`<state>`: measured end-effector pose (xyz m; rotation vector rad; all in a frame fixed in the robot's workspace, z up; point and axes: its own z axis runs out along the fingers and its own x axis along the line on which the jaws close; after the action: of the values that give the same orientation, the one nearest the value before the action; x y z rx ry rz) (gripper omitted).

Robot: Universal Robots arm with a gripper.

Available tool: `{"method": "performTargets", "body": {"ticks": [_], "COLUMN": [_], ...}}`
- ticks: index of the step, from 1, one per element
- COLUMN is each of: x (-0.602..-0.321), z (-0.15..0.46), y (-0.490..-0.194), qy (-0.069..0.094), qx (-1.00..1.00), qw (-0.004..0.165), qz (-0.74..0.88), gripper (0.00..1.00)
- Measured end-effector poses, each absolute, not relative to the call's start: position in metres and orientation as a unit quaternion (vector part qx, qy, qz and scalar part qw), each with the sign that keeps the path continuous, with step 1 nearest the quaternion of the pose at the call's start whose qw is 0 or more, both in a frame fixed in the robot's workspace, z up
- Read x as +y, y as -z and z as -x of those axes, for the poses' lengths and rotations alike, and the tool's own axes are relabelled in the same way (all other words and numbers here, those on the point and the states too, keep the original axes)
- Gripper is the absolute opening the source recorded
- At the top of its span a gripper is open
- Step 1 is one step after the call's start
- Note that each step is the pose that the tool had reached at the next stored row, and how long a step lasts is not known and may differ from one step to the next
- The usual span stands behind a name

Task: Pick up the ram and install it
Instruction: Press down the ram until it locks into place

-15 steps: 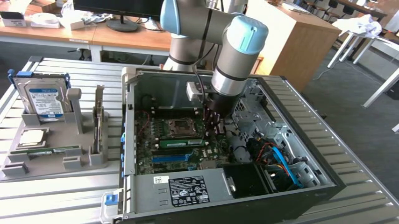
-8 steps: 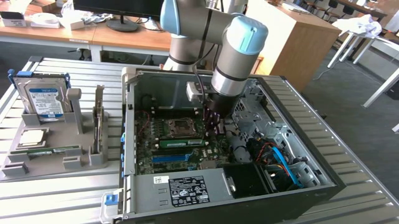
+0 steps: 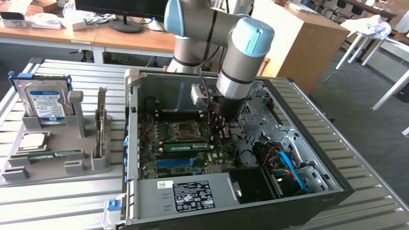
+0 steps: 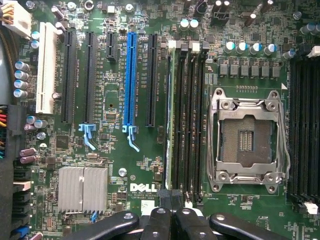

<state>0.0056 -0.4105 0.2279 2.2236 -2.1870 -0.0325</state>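
**Q:** What lies nearest the lens, and which step is in hand?

**A:** My fingers [image 4: 159, 222], clenched together and grasping nothing, are hovering over one end of the ram [image 4: 168, 125]. The ram is standing on edge in the memory slot farthest from the processor socket [image 4: 247, 137]. I judge that I am doing the seating step: the stick is already in its slot and I am pressing on it, not carrying it. Finishing calls for straight downward pressure, kept level along the stick, until the end latches catch.

**Q:** And the count?

**A:** I am counting one ram among four slots in this bank, one socket, one blue slot [image 4: 131, 80], one white slot [image 4: 46, 67] and one heatsink [image 4: 82, 189]. One second green stick [image 3: 48, 154] is lying on the grey tray [image 3: 48, 170] outside the case.
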Motion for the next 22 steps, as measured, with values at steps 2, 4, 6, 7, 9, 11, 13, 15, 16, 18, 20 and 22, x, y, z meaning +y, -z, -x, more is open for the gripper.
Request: {"method": "performTargets", "body": {"ticks": [2, 4, 6, 7, 9, 11, 13, 15, 16, 18, 20, 22], "x": [-0.4104, -0.4105, -0.4105, -0.4105, -0.4105, -0.4104, -0.4104, -0.4105, -0.4105, -0.4105, -0.4105, -0.4106], "z": [-0.0057, -0.0056, -0.0056, -0.0056, -0.0056, -0.0056, -0.0057, -0.0056, -0.0056, -0.0056, -0.0056, -0.0056], "y": [-0.2271, -0.2263, -0.2258, -0.2258, -0.2258, -0.2254, -0.2247, -0.2242, -0.2242, -0.2241, -0.2240, -0.2235], "qy": [0.011, 0.010, 0.010, 0.010, 0.010, 0.010, 0.010, 0.010, 0.010, 0.010, 0.010, 0.010], "qx": [-0.701, -0.701, -0.701, -0.701, -0.701, -0.701, -0.701, -0.701, -0.701, -0.701, -0.701, -0.701], "qw": [0.011, 0.011, 0.011, 0.011, 0.011, 0.011, 0.011, 0.011, 0.011, 0.011, 0.011, 0.011], "qz": [-0.713, -0.713, -0.713, -0.713, -0.713, -0.713, -0.713, -0.713, -0.713, -0.713, -0.713, -0.713], "gripper": [0.10, 0.10, 0.10, 0.10, 0.10, 0.10, 0.10, 0.10, 0.10, 0.10, 0.10, 0.10]}}
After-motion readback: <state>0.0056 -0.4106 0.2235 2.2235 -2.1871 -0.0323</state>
